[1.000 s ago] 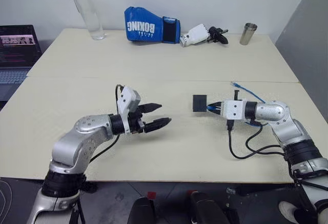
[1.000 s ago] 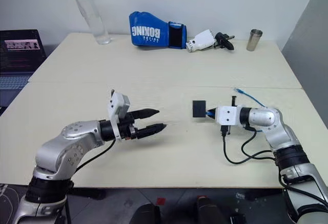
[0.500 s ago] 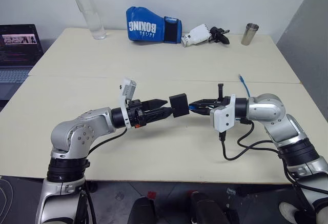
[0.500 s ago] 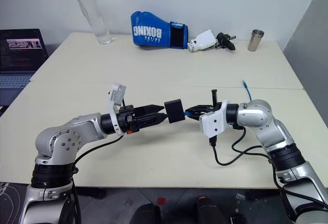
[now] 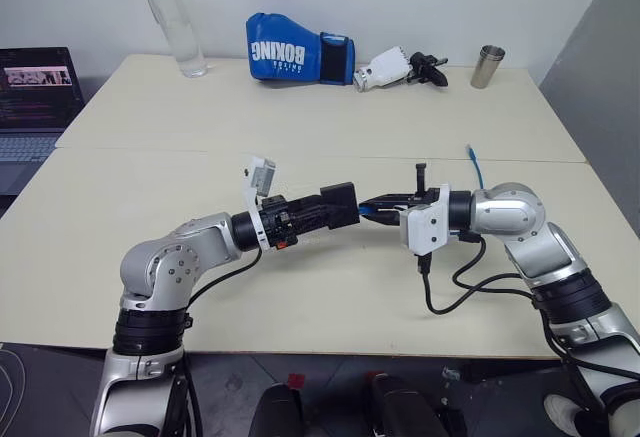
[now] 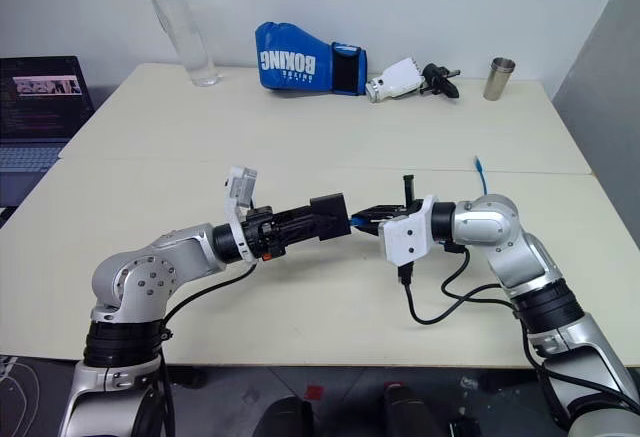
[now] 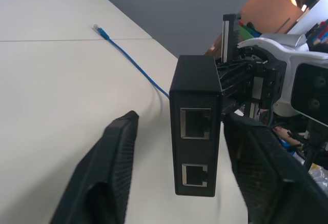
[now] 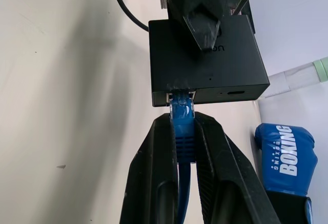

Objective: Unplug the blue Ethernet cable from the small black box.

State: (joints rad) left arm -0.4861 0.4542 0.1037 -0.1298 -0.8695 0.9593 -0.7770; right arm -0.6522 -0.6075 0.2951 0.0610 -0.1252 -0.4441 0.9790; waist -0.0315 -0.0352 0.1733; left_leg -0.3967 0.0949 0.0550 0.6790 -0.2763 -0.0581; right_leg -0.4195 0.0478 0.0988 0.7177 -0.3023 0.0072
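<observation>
The small black box (image 5: 338, 204) hangs above the table, level between my two hands. The blue Ethernet cable (image 8: 183, 116) is plugged into one edge of it. My right gripper (image 5: 376, 200) is shut on the plug just behind the box. The cord trails back past that arm to its free end (image 5: 470, 161) on the table. My left gripper (image 7: 183, 120) reaches in from the opposite side with a finger on each flat face of the box. One finger (image 7: 246, 157) lies against the box. The other finger (image 7: 115, 157) stands a small gap off it.
Along the table's far edge stand a clear bottle (image 5: 172, 19), a blue boxing glove (image 5: 298, 60), a white and black tool (image 5: 398, 65) and a metal cup (image 5: 487, 65). A laptop (image 5: 35, 92) sits off the far left corner. Black wires (image 5: 470, 287) loop under my right forearm.
My right gripper carried the box on its plug up and left to meet the left gripper. The left gripper then slid forward around the box and its fingers narrowed.
</observation>
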